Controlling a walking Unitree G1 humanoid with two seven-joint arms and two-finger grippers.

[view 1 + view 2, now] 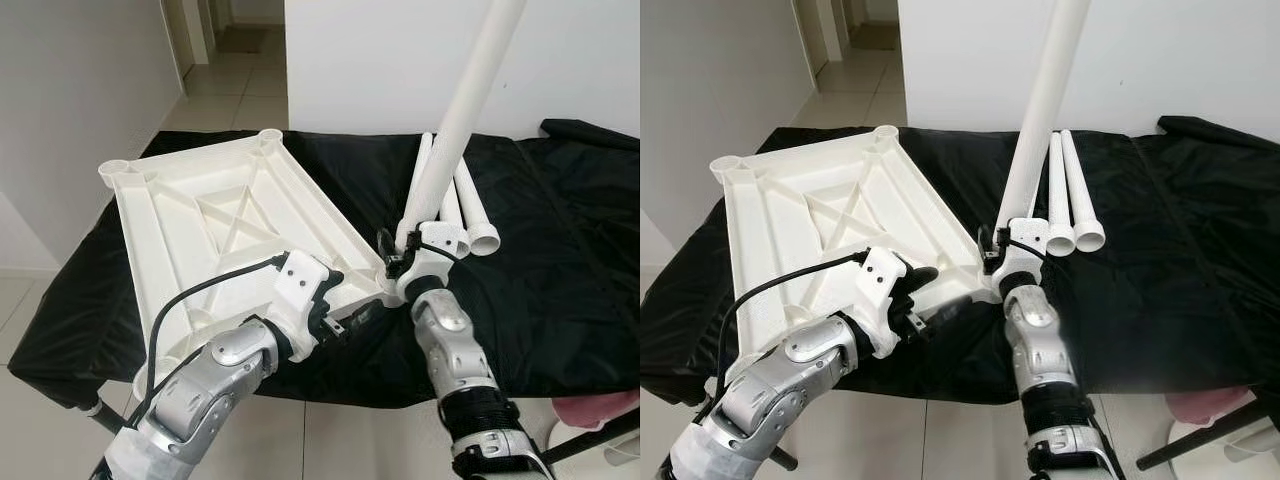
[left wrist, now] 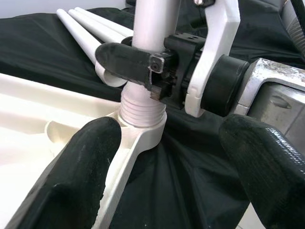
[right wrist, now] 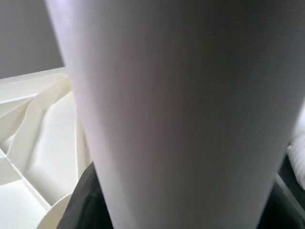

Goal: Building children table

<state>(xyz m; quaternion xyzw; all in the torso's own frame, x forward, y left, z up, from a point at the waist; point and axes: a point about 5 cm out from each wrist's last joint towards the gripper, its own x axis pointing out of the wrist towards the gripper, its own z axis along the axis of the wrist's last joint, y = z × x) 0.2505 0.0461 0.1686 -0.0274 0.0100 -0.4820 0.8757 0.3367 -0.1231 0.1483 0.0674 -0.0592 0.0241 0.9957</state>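
A: Where do we have the table leg (image 1: 462, 110)?

B: Standing nearly upright, leaning toward one o'clock, with its threaded end seated in the corner socket (image 2: 141, 125) of the upturned white tabletop (image 1: 215, 225). That corner sits between the tabletop's three and four o'clock.

A: And our right gripper (image 1: 397, 252)?

B: Closed around the leg just above the threads; in the left wrist view one black finger (image 2: 125, 62) crosses the front of the tube.

A: Our left gripper (image 1: 340, 318)?

B: At the tabletop's near rim, at nine o'clock from the socket. Its fingers (image 2: 71, 179) are spread wide with the rim and socket arm between them, gripping nothing that we can make out.

A: What surrounds it?

B: A black cloth (image 1: 560, 250) under everything, and three spare legs (image 1: 470, 215) lying together on it at twelve o'clock from the right gripper, just behind the standing leg.
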